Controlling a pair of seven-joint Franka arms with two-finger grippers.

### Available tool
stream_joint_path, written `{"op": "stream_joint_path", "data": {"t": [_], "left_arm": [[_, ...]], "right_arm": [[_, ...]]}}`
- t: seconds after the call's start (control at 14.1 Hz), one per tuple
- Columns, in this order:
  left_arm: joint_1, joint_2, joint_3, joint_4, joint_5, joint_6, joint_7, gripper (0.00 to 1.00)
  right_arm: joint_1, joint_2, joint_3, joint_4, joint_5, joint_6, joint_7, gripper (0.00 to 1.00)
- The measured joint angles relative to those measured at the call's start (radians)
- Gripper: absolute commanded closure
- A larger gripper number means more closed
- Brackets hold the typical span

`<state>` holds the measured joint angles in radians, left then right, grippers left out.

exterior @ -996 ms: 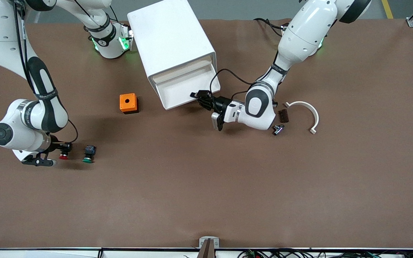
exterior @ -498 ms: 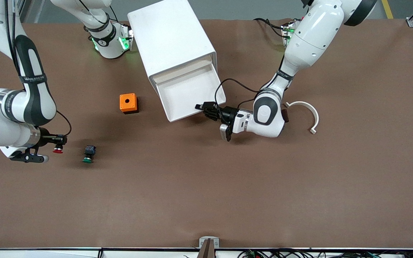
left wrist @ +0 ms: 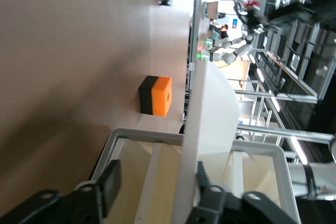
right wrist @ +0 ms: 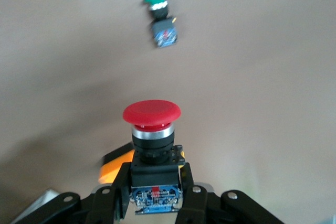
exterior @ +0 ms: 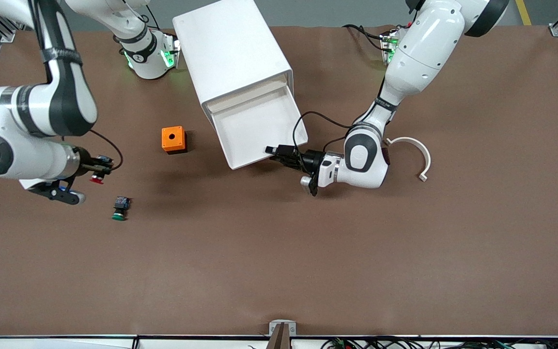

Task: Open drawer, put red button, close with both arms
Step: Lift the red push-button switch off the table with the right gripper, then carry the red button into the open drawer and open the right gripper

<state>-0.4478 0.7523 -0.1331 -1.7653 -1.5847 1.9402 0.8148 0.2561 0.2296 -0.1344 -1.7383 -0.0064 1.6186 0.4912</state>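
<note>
White arms (exterior: 419, 43) with black joint bands, black claws (exterior: 279, 152).

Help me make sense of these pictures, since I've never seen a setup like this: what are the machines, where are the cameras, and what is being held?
Two white robot arms work at a brown table. One picture looks down from a high camera facing them; the other two come from cameras on each arm's wrist.

The right gripper is up in the air near the right arm's end of the table, shut on the red button, close to the green button lying on the table.

The left gripper is letting go of the front edge of the drawer, which is pulled out of the white cabinet.

Also on the table are an orange box with a hole, and a white curved piece toward the left arm's end.
</note>
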Motion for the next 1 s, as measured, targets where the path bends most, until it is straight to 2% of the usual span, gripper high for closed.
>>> {"op": "stream_joint_path", "data": {"t": [0.21,0.43,0.71,1.0], "left_arm": [[0.019,-0.001,0.014,0.017,0.08,0.003,-0.151,0.0],[0.057,-0.025,0.014,0.055,0.226,0.002,-0.356,0.0],[0.081,-0.094,0.015,0.139,0.489,0.001,-0.709,0.0],[0.118,-0.12,0.016,0.179,0.735,-0.014,-0.869,0.0]], "right_arm": [[0.157,-0.023,0.004,0.042,0.009,-0.07,0.264,0.69],[0.26,-0.024,0.005,0.052,0.12,-0.066,0.476,0.69],[0.332,-0.021,0.004,0.052,0.211,0.019,0.7,0.69],[0.428,0.0,0.004,0.051,0.279,0.157,0.916,0.69]]}}
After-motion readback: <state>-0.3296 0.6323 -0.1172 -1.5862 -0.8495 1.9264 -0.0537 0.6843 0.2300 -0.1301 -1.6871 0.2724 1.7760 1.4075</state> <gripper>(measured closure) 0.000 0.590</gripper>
